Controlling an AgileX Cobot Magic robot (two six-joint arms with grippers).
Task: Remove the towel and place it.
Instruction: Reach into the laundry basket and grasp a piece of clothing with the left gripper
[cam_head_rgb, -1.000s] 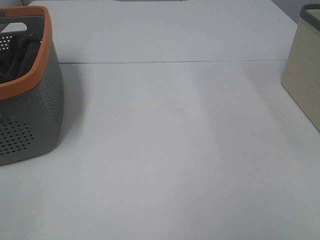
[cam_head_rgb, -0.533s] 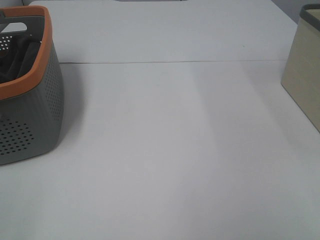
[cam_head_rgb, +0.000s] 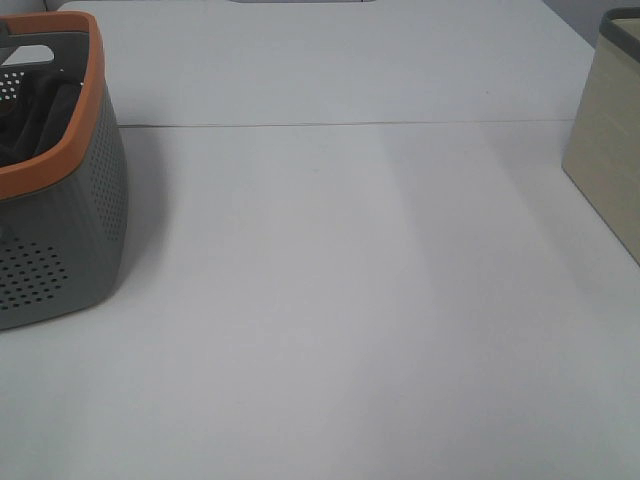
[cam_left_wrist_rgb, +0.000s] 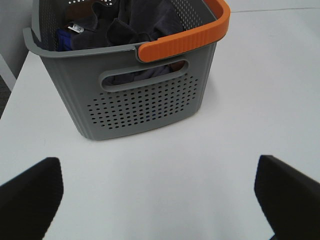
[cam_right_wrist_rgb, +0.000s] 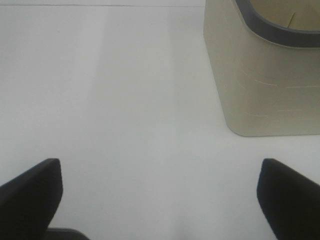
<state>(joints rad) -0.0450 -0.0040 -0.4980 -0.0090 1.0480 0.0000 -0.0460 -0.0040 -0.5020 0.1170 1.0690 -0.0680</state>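
The dark navy-black towel (cam_left_wrist_rgb: 142, 25) lies crumpled inside a grey perforated basket (cam_left_wrist_rgb: 145, 107) with an orange rim, with a small white tag (cam_left_wrist_rgb: 75, 28) near one side. In the exterior high view the basket (cam_head_rgb: 60, 230) stands at the left edge with the dark cloth (cam_head_rgb: 35, 115) inside. My left gripper (cam_left_wrist_rgb: 160, 200) is open and empty, a short way in front of the basket above the table. My right gripper (cam_right_wrist_rgb: 160, 200) is open and empty over bare table. Neither gripper shows in the exterior high view.
A beige bin (cam_right_wrist_rgb: 265, 75) with a dark rim stands near the right gripper, and at the right edge of the exterior high view (cam_head_rgb: 610, 160). A bit of bright blue cloth (cam_left_wrist_rgb: 62, 40) lies in the basket. The white table (cam_head_rgb: 350, 300) has a seam across it.
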